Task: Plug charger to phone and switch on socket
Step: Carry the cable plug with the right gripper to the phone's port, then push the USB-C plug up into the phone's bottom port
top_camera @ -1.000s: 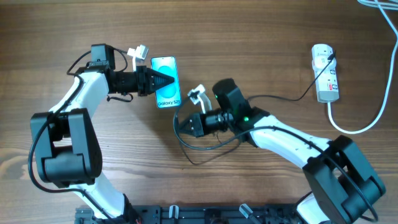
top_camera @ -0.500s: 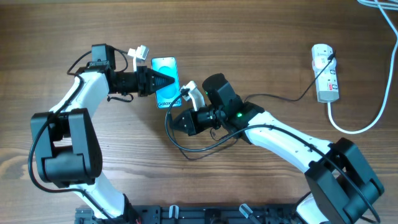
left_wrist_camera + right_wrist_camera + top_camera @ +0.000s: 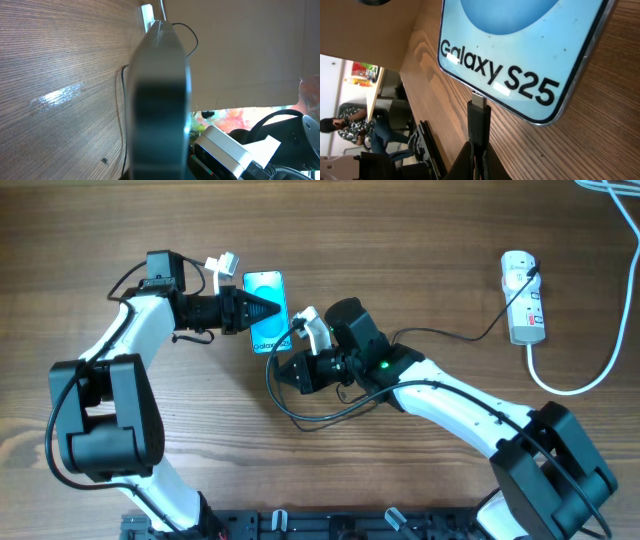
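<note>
The phone (image 3: 267, 312) is held above the wooden table with a teal screen and a white band reading "Galaxy S25" (image 3: 520, 50). My left gripper (image 3: 262, 311) is shut on the phone, which fills the left wrist view edge-on (image 3: 160, 100). My right gripper (image 3: 285, 370) is shut on the charger's plug tip (image 3: 479, 117), whose end meets the phone's bottom edge at the port. The black charger cable (image 3: 470, 338) runs right to the socket (image 3: 523, 308), a white power strip at the far right.
The socket's thick white cord (image 3: 610, 360) loops off the right edge. Slack black cable (image 3: 320, 420) curls on the table below my right gripper. A black rail (image 3: 300, 525) lines the front edge.
My right gripper has moved left and up with the plug tip, from just below the phone to its bottom edge. The left arm and phone have not moved.
</note>
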Robot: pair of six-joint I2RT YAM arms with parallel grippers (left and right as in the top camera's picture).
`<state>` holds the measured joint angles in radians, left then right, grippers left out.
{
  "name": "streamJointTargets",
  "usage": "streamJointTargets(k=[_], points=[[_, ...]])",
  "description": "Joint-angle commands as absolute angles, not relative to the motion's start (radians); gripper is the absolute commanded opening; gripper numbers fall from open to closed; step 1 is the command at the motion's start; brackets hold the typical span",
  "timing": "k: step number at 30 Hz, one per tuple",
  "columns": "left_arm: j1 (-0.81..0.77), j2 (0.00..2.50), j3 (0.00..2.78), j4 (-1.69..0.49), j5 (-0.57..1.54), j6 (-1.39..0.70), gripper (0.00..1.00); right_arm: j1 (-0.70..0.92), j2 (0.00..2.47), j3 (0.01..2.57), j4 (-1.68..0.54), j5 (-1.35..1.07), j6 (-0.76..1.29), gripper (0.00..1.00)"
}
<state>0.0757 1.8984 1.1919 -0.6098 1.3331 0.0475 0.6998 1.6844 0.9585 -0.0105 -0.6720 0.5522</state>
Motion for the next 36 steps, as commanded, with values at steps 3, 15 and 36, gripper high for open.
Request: streamJointTargets(k=[3, 15, 36], points=[[0.074, 1.904, 1.187, -0.610, 1.372, 0.044, 0.04, 0.700, 1.691, 0.985, 0.009, -0.650, 0.561, 0.04], [0.074, 1.904, 1.187, -0.601, 1.394, 0.045, 0.04, 0.700, 1.691, 0.985, -0.022, -0.669, 0.590, 0.04], [0.074, 1.904, 1.187, -0.595, 1.450, 0.044, 0.04, 0.721, 1.703, 1.176, -0.382, -0.624, 0.500, 0.04]])
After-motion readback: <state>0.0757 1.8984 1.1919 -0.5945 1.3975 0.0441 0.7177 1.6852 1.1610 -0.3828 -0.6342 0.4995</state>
